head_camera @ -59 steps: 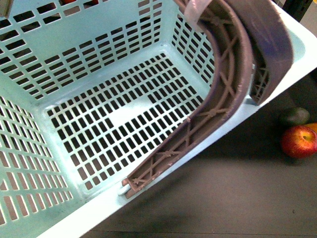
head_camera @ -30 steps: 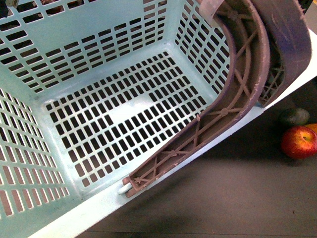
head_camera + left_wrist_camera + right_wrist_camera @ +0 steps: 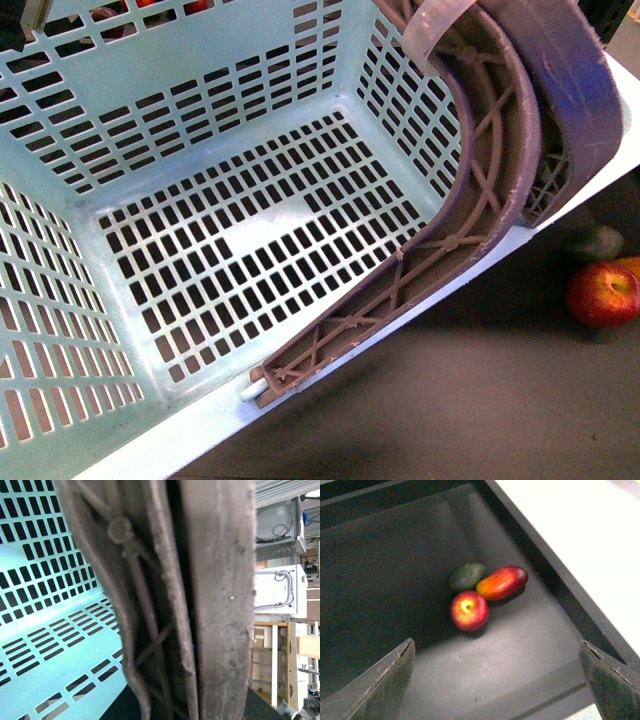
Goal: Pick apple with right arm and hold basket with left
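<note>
The aqua basket point(image 3: 200, 100) fills the front view, tilted, with its brown ribbed handle point(image 3: 490, 190) curving along its right rim. My left gripper is shut on the basket; its own fingers are hidden behind the handle point(image 3: 200, 600), which fills the left wrist view beside the slotted wall point(image 3: 45, 580). The red apple point(image 3: 603, 294) lies on the dark surface at the right edge. In the right wrist view the apple point(image 3: 469, 610) lies well ahead of my open right gripper point(image 3: 497, 675), its fingertips point(image 3: 390, 675) wide apart and empty.
A dark green fruit point(image 3: 467, 576) and an elongated red-orange fruit point(image 3: 502, 582) lie touching the apple, in a dark tray with a raised rim point(image 3: 555, 575). The green fruit point(image 3: 596, 241) also shows in the front view. A white surface point(image 3: 580, 525) lies beyond the rim.
The basket has tilted and shifted a little, its handle swinging slightly right and up. The apple and fruits have not moved.
</note>
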`<state>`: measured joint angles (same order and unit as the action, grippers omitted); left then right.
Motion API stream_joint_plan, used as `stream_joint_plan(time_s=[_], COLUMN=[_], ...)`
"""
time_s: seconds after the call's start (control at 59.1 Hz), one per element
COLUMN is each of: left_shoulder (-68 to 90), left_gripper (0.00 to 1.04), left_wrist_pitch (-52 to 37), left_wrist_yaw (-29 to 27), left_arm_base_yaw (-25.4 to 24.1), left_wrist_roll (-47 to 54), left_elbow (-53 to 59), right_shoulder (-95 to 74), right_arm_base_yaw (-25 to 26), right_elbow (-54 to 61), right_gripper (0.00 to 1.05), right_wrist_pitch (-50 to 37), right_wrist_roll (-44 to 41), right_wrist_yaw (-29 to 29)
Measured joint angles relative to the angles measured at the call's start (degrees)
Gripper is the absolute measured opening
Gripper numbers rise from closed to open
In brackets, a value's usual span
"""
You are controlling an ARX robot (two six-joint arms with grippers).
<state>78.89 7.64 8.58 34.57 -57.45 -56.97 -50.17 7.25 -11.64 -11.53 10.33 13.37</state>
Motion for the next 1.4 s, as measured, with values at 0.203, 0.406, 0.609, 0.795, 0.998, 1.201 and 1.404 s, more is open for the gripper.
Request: stream_joint_plan(time_s=[0.203,0.406,0.609,0.795,0.998,1.201,1.404], left_shoulder=[0.0,0.0,0.0,0.0,0.0,0.0,0.0], left_gripper=[0.17,0.17,0.17,0.17,0.17,0.17,0.17], left_wrist_pitch=[0.0,0.0,0.0,0.0,0.0,0.0,0.0], left_wrist_yaw=[0.0,0.0,0.0,0.0,0.0,0.0,0.0], left_arm_base_yaw=[0.0,0.0,0.0,0.0,0.0,0.0,0.0], left_wrist_roll=[0.1,0.0,0.0,0.1,0.1,0.2,0.2], left_elbow=[0.0,0.0,0.0,0.0,0.0,0.0,0.0], right_shoulder=[-33.2,-58.4,-70.8,-76.1,-80.8,-85.3,-89.0], right_arm_base_yaw=[3.9,4.1,1.4,0.2,-0.8,-1.0,-0.7], right_elbow=[-9.7,-19.3,-28.7,-36.6,-44.0,-49.1,-51.7], right_gripper=[0.96,0.96,0.96,0.96,0.96,0.96,0.96], right_wrist_pitch=[-18.6,-20.6,-18.0,-13.7,-9.6,-7.7,-6.2], right_wrist_roll=[-4.9,-6.6,-7.1,-6.9,-6.4,-5.8,-5.4], right_wrist_yaw=[-4.4,-2.3,-1.6,-1.2,-1.6,-0.9,-1.2])
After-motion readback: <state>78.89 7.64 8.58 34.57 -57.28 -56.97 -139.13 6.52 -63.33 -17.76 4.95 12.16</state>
